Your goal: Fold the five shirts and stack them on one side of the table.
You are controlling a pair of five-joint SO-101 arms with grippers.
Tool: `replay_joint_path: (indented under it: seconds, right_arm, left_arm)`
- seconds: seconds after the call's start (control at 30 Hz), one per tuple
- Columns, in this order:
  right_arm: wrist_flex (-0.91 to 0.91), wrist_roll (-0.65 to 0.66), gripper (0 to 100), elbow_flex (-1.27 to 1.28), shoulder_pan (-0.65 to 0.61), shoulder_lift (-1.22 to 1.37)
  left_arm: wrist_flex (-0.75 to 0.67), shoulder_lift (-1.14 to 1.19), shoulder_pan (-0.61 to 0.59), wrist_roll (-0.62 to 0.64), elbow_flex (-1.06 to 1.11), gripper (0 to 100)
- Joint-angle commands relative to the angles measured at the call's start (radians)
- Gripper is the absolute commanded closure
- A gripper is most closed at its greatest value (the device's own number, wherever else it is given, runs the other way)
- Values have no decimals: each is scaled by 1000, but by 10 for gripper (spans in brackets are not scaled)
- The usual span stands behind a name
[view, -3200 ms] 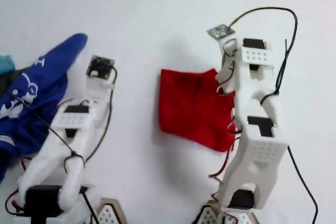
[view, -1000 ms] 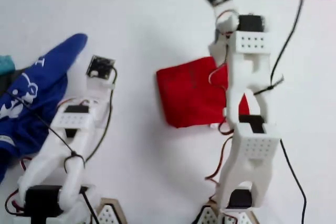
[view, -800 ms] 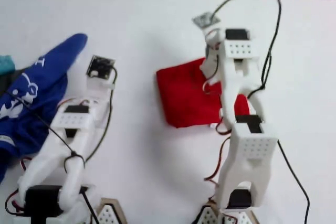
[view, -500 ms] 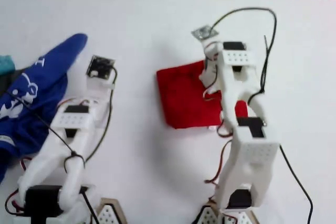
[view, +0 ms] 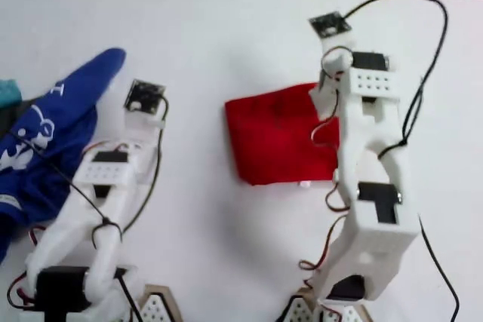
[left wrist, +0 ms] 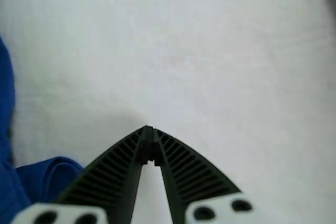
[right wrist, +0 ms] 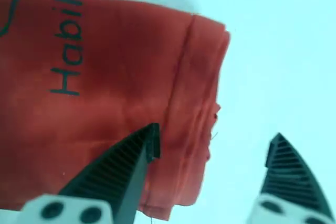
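A folded red shirt (view: 279, 139) lies flat in the middle of the white table (view: 226, 28). In the right wrist view the red shirt (right wrist: 105, 93) has dark lettering and a folded edge. My right gripper (right wrist: 215, 145) is open, one finger over the cloth and the other past the shirt's edge over bare table. The right arm (view: 362, 133) stands over the shirt's right part. A blue shirt (view: 53, 130) lies crumpled at the left edge. My left gripper (left wrist: 149, 142) is shut with nothing in it, over bare table beside the blue shirt (left wrist: 31, 182).
A bit of teal cloth (view: 9, 93) shows at the far left edge by the blue shirt. Black cables (view: 423, 73) loop from the right arm. The arms' bases (view: 151, 307) stand at the table's near edge. Bare table lies behind and to the right.
The red shirt was shifted and turned about three seconds ago and has lain still since. The right arm swung back over the shirt's right side. The left arm kept still.
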Motion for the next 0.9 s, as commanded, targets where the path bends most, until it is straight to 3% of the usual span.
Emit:
replay_joint_path:
  seconds: [0.0,0.53,0.8,0.87]
  right_arm:
    - [-18,-63,648,-48,36,56]
    - [143,-75,655,-279,38,397]
    - [265,-80,957,-402,1,487]
    - [283,-78,979,-433,1,507]
  left_arm:
    - [-18,-35,-3,8,-2,974]
    - [-18,-35,-3,8,-2,974]
    - [-18,-35,-3,8,-2,974]
    - [-18,-35,-3,8,-2,974]
